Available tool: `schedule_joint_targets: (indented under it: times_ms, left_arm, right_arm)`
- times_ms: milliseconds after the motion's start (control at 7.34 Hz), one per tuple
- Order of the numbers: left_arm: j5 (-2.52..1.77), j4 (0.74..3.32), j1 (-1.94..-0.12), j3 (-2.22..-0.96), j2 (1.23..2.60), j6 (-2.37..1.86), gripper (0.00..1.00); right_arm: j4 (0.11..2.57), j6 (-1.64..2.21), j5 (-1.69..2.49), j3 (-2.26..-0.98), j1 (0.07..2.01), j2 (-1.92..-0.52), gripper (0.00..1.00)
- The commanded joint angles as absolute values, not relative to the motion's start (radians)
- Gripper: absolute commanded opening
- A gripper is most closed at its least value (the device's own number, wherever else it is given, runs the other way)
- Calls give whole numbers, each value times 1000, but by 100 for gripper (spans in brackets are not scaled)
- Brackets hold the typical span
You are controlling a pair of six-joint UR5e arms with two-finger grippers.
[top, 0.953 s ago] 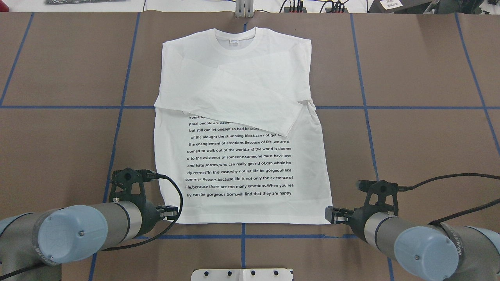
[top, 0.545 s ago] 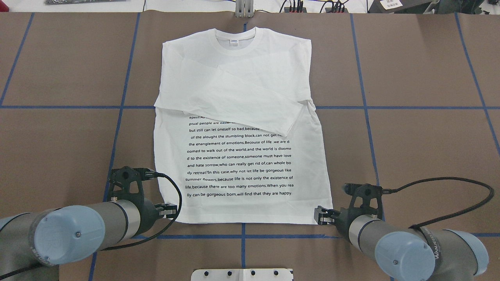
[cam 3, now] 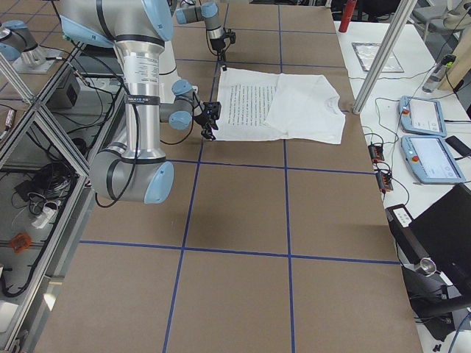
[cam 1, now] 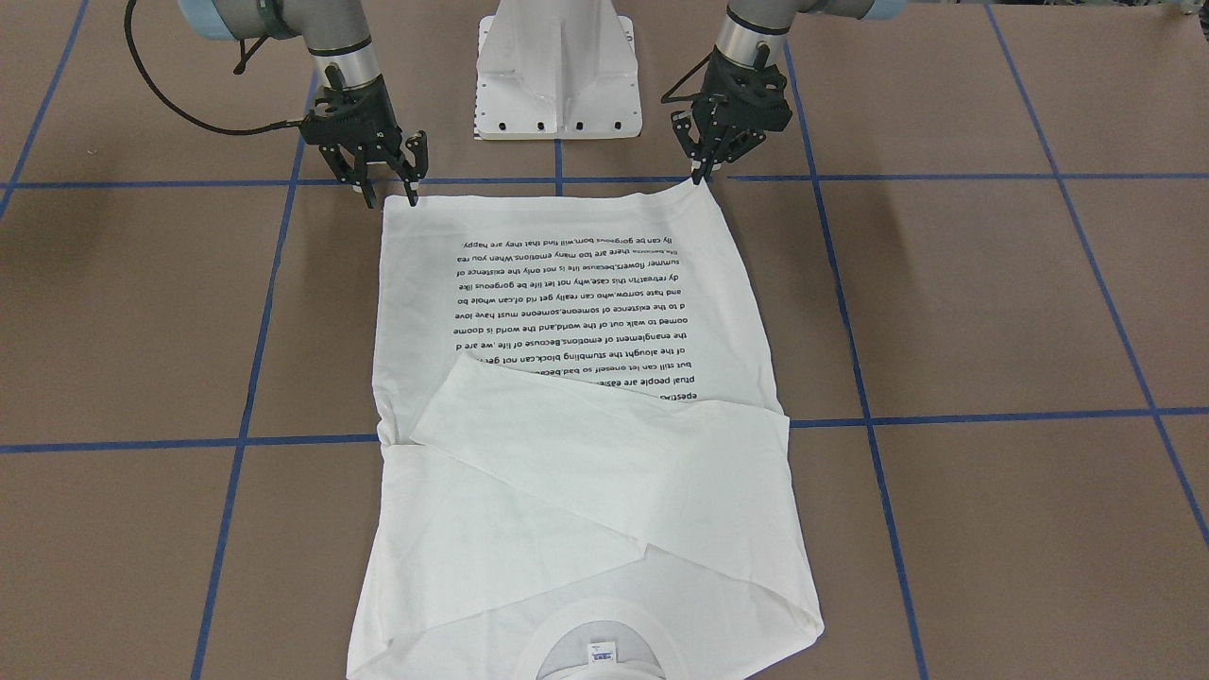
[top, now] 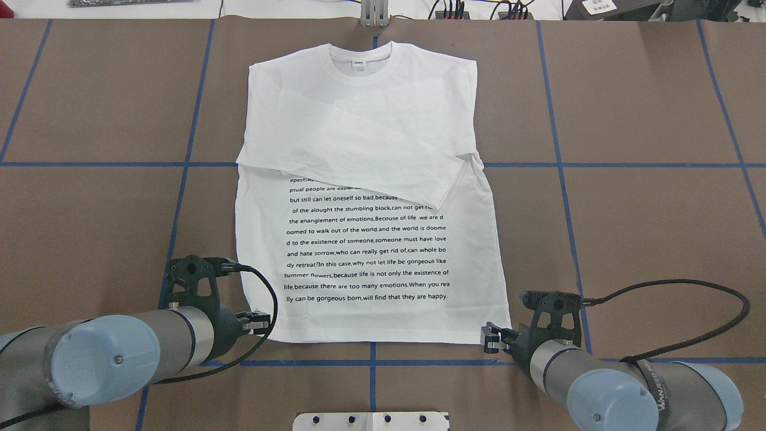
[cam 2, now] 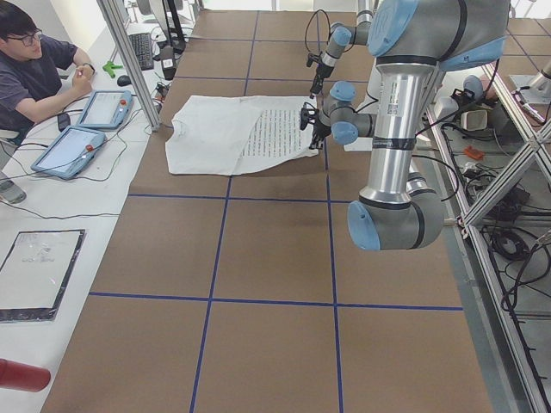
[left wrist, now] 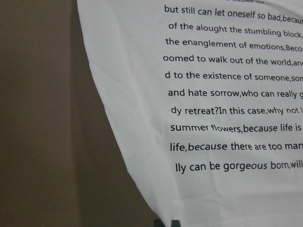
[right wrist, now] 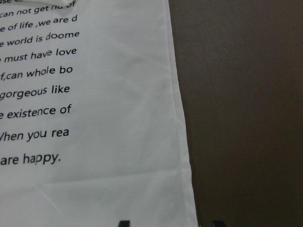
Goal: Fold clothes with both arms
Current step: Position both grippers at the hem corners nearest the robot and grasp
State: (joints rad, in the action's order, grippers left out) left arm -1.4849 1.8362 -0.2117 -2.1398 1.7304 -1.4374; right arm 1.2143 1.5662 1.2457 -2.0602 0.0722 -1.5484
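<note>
Left claw (cam 1: 704,172) pinches T-shirt (cam 1: 567,453) corner; right claw (cam 1: 388,187), spread, straddles other.

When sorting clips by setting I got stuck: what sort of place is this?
Probably a robotics lab: a left arm and right arm reach a T-shirt on a table gridded with blue tape, while a person sits at a side desk with tablet-like control pendants.

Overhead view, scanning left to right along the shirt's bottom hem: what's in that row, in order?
left arm → left gripper → T-shirt → right gripper → right arm
</note>
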Motion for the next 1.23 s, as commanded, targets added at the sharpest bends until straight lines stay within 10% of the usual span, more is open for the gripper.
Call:
schedule_joint_targets:
  times_ms: [0,545,953,1089]
  left_arm:
    - [-1485,1836,-212,-2140,1727,-1439,0]
    - [-1483,1836,-212,-2144,1723,-1439,0]
    - [-1483,1836,-210,-2146,1720,-1440,0]
    - [-1483,1836,-210,-2146,1720,-1440,0]
  right_arm:
    - [1255,1566,1229,-2059,51,-1548,55]
    - [1256,1563,1209,-2046,25,-1545,45]
    - [1256,1548,1195,-2045,40,-1532,0]
    - [1256,1534,1200,-2048,47,-1531,0]
